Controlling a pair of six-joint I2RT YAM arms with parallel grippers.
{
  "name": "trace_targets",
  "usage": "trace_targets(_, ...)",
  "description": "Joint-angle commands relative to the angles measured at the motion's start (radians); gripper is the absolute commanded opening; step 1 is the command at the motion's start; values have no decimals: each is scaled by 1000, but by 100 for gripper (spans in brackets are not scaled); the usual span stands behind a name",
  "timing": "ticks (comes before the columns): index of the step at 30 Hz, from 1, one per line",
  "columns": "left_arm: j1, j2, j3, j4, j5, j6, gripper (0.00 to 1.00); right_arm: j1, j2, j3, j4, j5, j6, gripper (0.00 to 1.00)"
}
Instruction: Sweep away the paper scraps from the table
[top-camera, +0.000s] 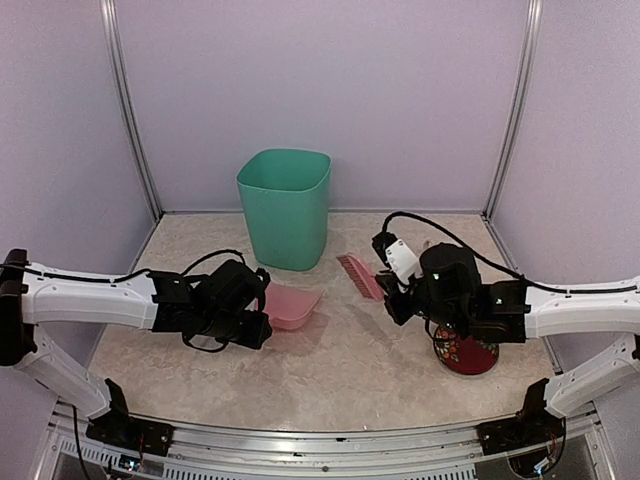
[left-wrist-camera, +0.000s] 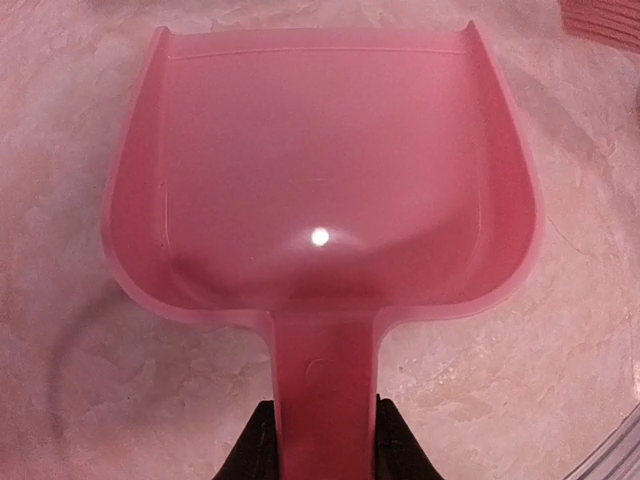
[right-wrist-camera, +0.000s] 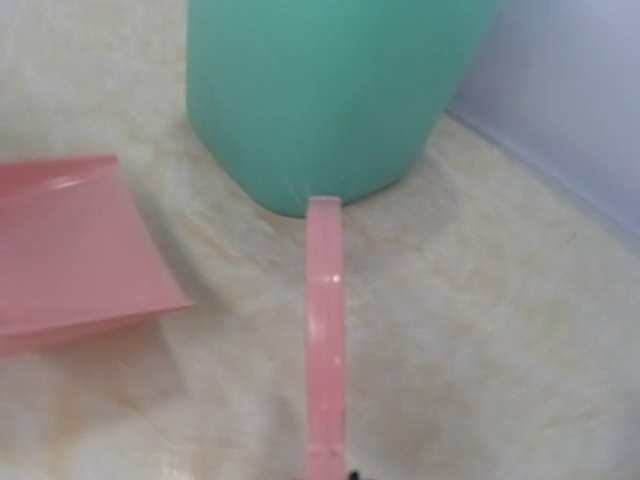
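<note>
The counter (top-camera: 340, 385) is a beige top with a marbled stone pattern and a metal rail (top-camera: 320, 440) along its near edge. Pale lilac walls (top-camera: 320, 90) close it on three sides, with metal posts in the two far corners. A green bin (top-camera: 285, 205) stands upright at 12 o'clock, near the back wall.

At 4 o'clock is a round dark red dish (top-camera: 468, 362) with a flower pattern, which is partly hidden under the right arm.

The left arm reaches in from 9 o'clock, low and almost level. The left pincer (left-wrist-camera: 325, 445) is clamped on the handle of a pink dustpan (top-camera: 290, 305), one finger on each side. The mouth of the dustpan faces about 2 o'clock, toward the brush, just beside the bin's foot.

The right arm comes in from 3 o'clock, with the elbow low and the wrist turned toward 10 o'clock. The right pincer (top-camera: 390, 292) is closed on a pink brush (top-camera: 358, 273). The brush points toward the bin and lies near the dustpan but apart from it. The brush is held clear of the counter.
</note>
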Motion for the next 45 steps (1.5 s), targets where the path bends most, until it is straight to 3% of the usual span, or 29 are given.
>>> trace_targets(1, -12, 60, 13, 12, -58, -21, 0, 38, 72, -22, 144, 169, -281, 0)
trace_targets(8, -14, 192, 59, 39, -75, -22, 0, 79, 188, -92, 357, 191, -614, 0)
trace_targets(16, -12, 297, 148, 24, -110, -1, 0, 93, 316, -152, 519, 192, -803, 0)
trace_targets(18, -12, 308, 159, 30, -106, 1, 4, 99, 343, -157, 542, 206, -825, 0)
trace_targets(22, -12, 316, 167, 44, -103, 2, 23, 111, 391, -174, 608, 244, -866, 0)
trace_targets(29, -11, 267, 119, 84, -97, -1, 52, 125, 446, -192, 663, 273, -884, 15)
trace_targets(37, 14, 67, 48, 121, -101, -24, 72, 144, 485, -183, 642, 249, -837, 27)
trace_targets(45, 165, -127, 27, 81, -7, -8, 88, 171, 476, -174, 537, 218, -731, 44)
